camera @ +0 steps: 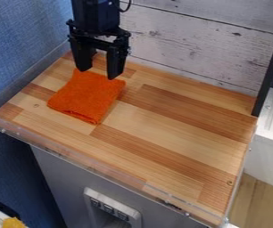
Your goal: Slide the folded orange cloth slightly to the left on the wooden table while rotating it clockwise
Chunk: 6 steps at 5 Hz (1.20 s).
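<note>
1. Hanging at the rear edge of the orange cloth (88, 96): black gripper (98, 72), jaws released, fingers spread well apart, nothing visibly held between them. Can't tell if the tips touch the fabric.
2. Cloth position: flat on the wooden counter (175, 129), toward the left side of the view, plank wall (186, 44) behind. Looks folded; stacked layers show along the near edge.
3. Weight: should be light, trivial load for this arm.
4. Stiffness: soft, fuzzy, towel-like. Expect it to drape and sag from wherever it's pinched; won't hold its square shape in the air.
5. Friction: nap should grip OK in the pads. Slip risk is mostly between layers, not at the fingers.
6. Fragility: basically none, squeeze firmly. Pressing hard into the wood is the worse error.
7. Grasp: go low, bunch a ridge near the middle, catch all layers. A corner pinch is easier but likely unfolds it. Shallow bite may lift only the top ply.
</note>
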Tool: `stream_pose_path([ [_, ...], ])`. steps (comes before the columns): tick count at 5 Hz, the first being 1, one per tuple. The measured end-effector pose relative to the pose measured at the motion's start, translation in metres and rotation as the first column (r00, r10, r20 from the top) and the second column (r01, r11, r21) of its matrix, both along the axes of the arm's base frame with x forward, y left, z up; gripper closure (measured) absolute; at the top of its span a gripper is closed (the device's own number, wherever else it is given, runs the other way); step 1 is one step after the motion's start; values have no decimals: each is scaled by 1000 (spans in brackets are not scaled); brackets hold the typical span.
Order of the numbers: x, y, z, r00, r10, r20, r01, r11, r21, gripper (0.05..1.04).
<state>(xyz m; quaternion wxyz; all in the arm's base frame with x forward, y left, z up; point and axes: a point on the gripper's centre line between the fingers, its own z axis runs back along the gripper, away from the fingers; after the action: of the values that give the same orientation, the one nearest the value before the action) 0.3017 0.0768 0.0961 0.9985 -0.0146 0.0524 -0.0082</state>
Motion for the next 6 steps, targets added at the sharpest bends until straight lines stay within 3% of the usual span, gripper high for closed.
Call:
stream_pose_path([
  [2, 8, 2, 0, 989, -147, 32, 147, 989, 0, 86],
  [3, 14, 4, 1, 961, -268, 70, 268, 963, 10, 85],
  [4, 20, 7, 0, 915, -390, 107, 389, 921, 31, 85],
  [6, 32, 19, -8, 833, -539, 126, 537, 842, 50, 87],
])
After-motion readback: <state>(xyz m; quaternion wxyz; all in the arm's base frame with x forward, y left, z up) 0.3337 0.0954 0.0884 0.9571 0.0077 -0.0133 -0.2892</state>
